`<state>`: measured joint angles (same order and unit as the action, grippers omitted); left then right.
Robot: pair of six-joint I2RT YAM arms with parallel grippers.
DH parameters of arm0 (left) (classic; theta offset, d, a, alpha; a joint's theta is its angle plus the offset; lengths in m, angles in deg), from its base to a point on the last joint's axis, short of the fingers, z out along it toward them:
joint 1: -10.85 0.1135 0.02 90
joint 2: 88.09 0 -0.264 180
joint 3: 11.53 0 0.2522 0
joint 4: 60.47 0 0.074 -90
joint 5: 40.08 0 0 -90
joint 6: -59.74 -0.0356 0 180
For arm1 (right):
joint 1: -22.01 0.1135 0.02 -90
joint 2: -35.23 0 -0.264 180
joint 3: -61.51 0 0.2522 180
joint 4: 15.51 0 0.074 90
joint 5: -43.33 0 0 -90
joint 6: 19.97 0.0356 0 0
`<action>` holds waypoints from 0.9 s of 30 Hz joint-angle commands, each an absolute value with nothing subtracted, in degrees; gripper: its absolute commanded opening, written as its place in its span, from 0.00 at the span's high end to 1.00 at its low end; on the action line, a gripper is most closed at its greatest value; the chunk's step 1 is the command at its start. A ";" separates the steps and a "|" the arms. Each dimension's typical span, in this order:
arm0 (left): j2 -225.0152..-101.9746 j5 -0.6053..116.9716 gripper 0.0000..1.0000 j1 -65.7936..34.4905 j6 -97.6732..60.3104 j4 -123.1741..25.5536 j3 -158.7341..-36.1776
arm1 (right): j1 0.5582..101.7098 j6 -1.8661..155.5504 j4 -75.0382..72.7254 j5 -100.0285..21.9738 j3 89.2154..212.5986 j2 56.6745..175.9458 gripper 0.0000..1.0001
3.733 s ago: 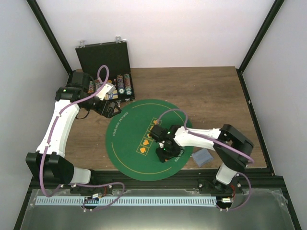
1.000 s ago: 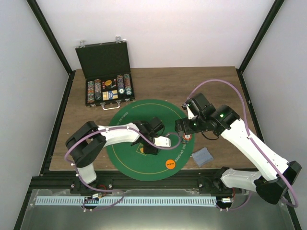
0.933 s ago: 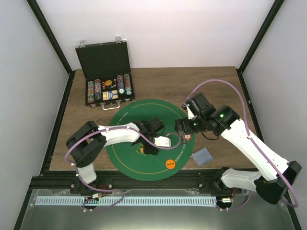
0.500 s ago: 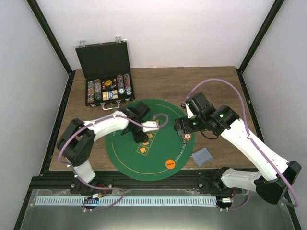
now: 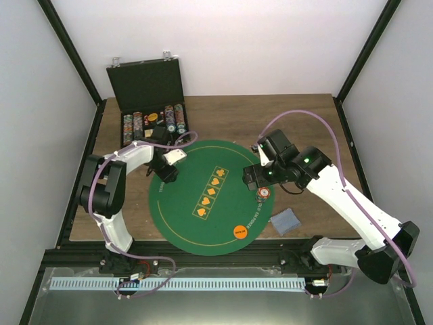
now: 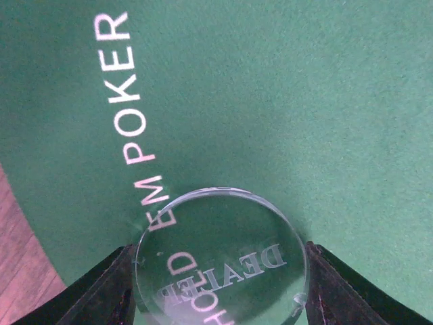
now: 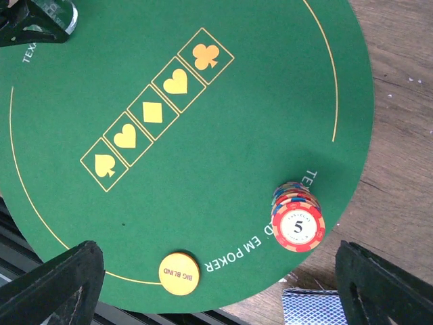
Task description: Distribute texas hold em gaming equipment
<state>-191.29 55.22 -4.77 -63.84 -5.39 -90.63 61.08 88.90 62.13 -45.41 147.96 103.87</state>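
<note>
One clear disc [image 6: 220, 261] sits pinched in the left gripper [image 6: 218, 274] at the 10 o'clock edge of the green mat [image 5: 203, 233]; the right gripper [image 7: 218, 254], spread wide, hovers near the chip stack [image 7: 298, 223] at 3 o'clock.

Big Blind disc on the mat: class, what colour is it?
The disc is orange; right wrist view shows it best.

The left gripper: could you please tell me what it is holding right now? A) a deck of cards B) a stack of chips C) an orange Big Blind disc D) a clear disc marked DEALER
D: in the left wrist view the left gripper has a finger against each side of the clear disc, which is engraved DEALER, with the green mat behind it.
</note>
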 commanded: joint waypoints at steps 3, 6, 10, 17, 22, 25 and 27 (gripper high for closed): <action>-192.25 56.21 0.97 -4.80 -62.67 -7.18 -90.53 | 60.33 87.84 61.84 -45.97 149.82 104.38 0.05; -192.15 56.51 0.88 -4.80 -62.69 -7.32 -90.20 | 59.95 87.70 61.59 -45.76 149.65 104.71 0.05; -191.87 56.50 0.51 -4.80 -62.53 -7.05 -90.10 | 58.94 87.65 61.59 -45.55 149.52 105.09 0.03; -187.76 59.24 0.26 -4.80 -61.83 -5.22 -91.11 | 54.18 86.65 60.53 -44.49 147.78 103.68 0.00; -184.62 61.48 0.20 -4.84 -61.66 -2.53 -92.38 | 50.51 85.20 58.72 -40.97 145.27 103.25 0.00; -182.58 62.07 0.18 -4.80 -61.34 -1.25 -92.40 | 50.23 84.59 59.02 -38.42 144.24 105.16 0.00; -181.08 62.49 0.16 -4.76 -61.29 -0.43 -92.14 | 50.22 84.29 58.79 -37.21 143.16 105.92 0.00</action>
